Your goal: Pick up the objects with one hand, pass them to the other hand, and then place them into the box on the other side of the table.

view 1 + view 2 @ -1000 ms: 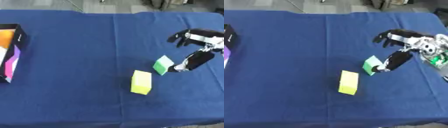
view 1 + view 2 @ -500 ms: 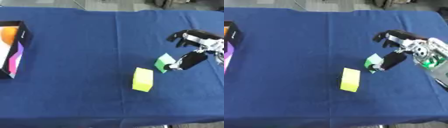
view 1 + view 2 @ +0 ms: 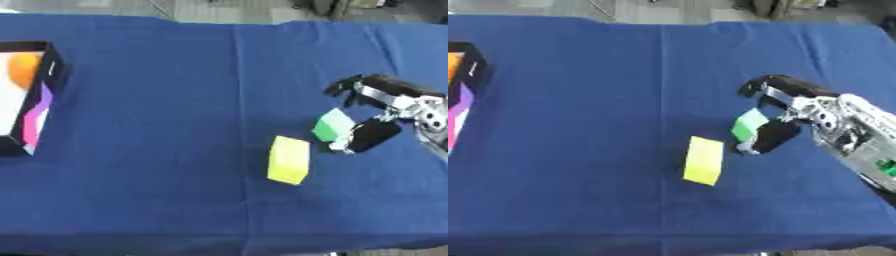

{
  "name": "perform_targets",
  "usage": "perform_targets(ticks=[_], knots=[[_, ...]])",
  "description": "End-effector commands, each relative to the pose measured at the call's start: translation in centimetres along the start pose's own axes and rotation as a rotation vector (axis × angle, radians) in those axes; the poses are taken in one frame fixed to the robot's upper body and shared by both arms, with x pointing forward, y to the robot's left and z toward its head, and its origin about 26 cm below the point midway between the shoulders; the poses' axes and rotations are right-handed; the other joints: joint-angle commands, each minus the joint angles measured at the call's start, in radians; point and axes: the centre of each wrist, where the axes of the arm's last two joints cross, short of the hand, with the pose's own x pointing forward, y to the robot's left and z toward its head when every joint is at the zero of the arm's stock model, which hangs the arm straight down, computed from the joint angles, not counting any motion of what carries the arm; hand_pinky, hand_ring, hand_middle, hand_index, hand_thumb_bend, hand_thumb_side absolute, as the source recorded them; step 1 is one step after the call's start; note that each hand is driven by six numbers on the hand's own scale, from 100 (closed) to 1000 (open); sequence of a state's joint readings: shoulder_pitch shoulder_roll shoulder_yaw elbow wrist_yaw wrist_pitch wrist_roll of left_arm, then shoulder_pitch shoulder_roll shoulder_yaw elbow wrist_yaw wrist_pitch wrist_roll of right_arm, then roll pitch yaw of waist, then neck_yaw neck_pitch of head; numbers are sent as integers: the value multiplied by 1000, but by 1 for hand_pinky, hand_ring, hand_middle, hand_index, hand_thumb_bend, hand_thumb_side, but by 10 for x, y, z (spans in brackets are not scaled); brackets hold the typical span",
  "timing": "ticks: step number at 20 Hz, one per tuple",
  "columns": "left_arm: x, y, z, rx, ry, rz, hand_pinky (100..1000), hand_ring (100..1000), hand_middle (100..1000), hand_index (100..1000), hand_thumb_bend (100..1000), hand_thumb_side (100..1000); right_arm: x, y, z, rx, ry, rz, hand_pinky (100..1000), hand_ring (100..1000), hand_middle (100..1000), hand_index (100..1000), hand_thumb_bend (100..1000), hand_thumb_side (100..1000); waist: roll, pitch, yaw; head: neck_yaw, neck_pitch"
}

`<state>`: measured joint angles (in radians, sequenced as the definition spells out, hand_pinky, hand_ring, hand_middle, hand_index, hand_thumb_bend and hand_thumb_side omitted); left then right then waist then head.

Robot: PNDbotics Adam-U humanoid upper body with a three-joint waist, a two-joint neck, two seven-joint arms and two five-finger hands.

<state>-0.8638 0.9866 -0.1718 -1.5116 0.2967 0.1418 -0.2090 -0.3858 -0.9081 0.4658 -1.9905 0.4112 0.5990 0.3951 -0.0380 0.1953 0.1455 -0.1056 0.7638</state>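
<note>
Right hand: the robot's black right hand (image 3: 785, 117) comes in from the right edge and reaches, still open, to the small green block (image 3: 750, 124), thumb at the block's near right side, fingers arched above and beyond it; the block is not yet pinched between them and still rests on the cloth.
Why reach so: coming in from the side probably leaves the block's left face free for the other hand to take.
Left hand: it shows in neither view.
Green block: right of centre on the blue-clothed counter (image 3: 175, 150), tilted.
Yellow block: a taller yellow rectangular block (image 3: 289, 160) lies just beside the green one, nearer and to the left, apart from the hand.
Box: the black-walled open box (image 3: 48, 75) with bright orange inside and purple on its outer wall sits at the counter's far left edge, well apart from both blocks.
Open room: bare cloth spans the whole middle, so a pass leftward looks unobstructed.
Edges: the hand works near the right edge; the yellow block is the only thing close enough to be knocked.
</note>
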Motion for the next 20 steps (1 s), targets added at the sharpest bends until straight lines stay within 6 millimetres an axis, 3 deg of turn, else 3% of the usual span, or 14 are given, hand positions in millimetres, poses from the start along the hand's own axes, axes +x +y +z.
perform_targets(ticks=[1,7,14,20], knots=[[7,12,1,14,-6,-54,954,1000,640,851,100,639,2,2,1,-5,-9,21,808,771,832,892,562,272,6,-29,4,13,6],[5,8,-2,0,3,-84,957,1000,641,851,100,633,5,13,0,35,-6,-5,800,766,830,893,555,283,9,-40,14,-6,6],[-5,7,-2,-11,38,-103,954,1000,644,850,100,626,-1,3,3,43,8,3,811,768,828,891,579,267,9,-60,7,-32,6],[-9,4,-5,-23,51,-124,951,1000,646,850,100,621,-1,6,3,96,7,-29,792,767,834,891,563,279,12,-72,16,-51,6]])
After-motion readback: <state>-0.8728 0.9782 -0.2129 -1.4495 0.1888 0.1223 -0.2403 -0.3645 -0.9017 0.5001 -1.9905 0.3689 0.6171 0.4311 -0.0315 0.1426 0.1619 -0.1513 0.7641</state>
